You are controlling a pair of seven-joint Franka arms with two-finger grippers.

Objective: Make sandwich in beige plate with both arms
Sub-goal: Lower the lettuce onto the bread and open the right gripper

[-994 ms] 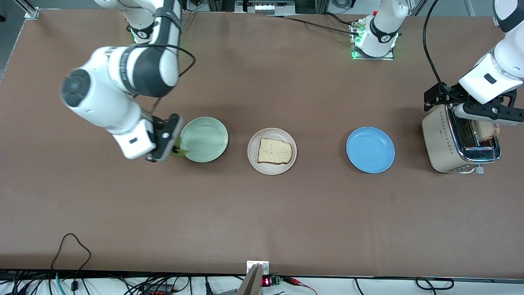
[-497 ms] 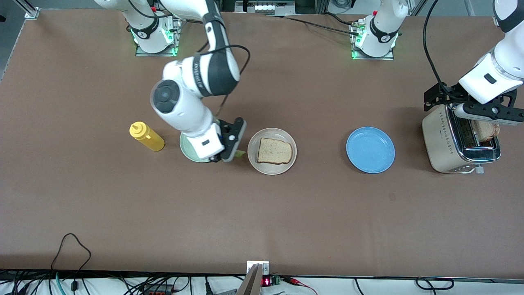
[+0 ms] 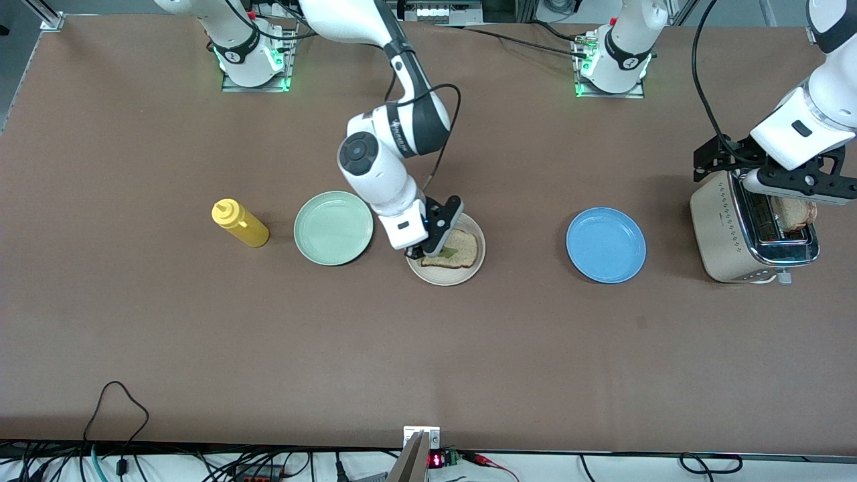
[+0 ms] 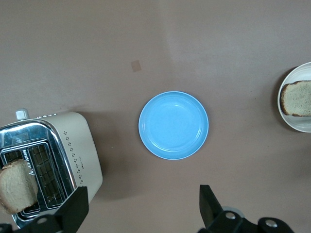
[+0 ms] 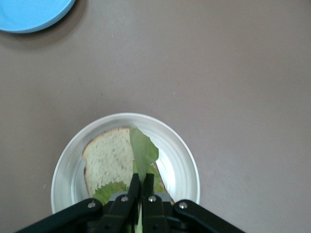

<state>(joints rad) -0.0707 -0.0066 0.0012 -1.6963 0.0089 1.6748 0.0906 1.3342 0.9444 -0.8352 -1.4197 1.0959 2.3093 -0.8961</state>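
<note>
Right gripper [image 5: 141, 187] pinches lettuce leaf [image 5: 142, 153] over bread slice [image 5: 108, 160] on beige plate [image 5: 184, 155]. Left gripper [image 4: 141, 206] waits over toaster [image 3: 733, 234], fingers spread, empty.

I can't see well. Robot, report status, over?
Right tool shut on lettuce, over bread in beige plate. Left tool open above toaster. Nothing blocking.
</note>
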